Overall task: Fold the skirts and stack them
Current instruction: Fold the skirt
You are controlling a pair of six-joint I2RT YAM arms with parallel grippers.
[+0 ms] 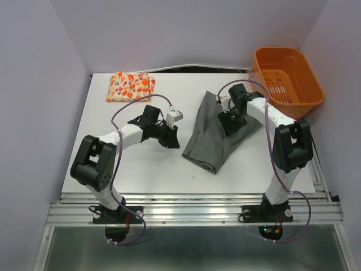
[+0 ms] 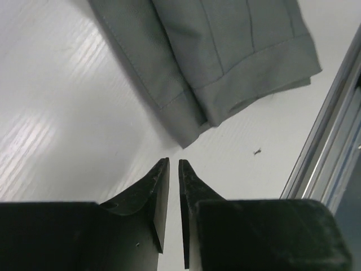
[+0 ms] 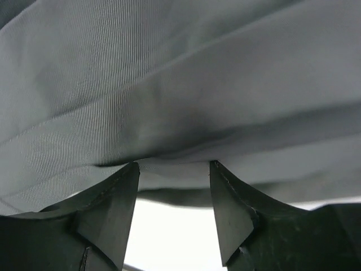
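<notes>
The dark grey skirt (image 1: pixel 217 135) lies partly folded at the table's middle right. It also shows in the left wrist view (image 2: pixel 225 62), with its hemmed corner just ahead of my fingers. My left gripper (image 1: pixel 172 135) (image 2: pixel 174 164) hovers low over bare table just left of the skirt, jaws nearly together and empty. My right gripper (image 1: pixel 232 121) (image 3: pixel 174 165) is open, with its fingertips above the grey cloth (image 3: pixel 180 84) near the skirt's upper right part. The cream leafy-print skirt (image 1: pixel 131 86) lies folded at the back left.
An orange plastic basket (image 1: pixel 287 76) stands at the back right corner, beside the right arm. The metal rail (image 2: pixel 327 141) runs along the table's near edge. A small dark speck (image 2: pixel 257 151) lies on the white table (image 1: pixel 146 169).
</notes>
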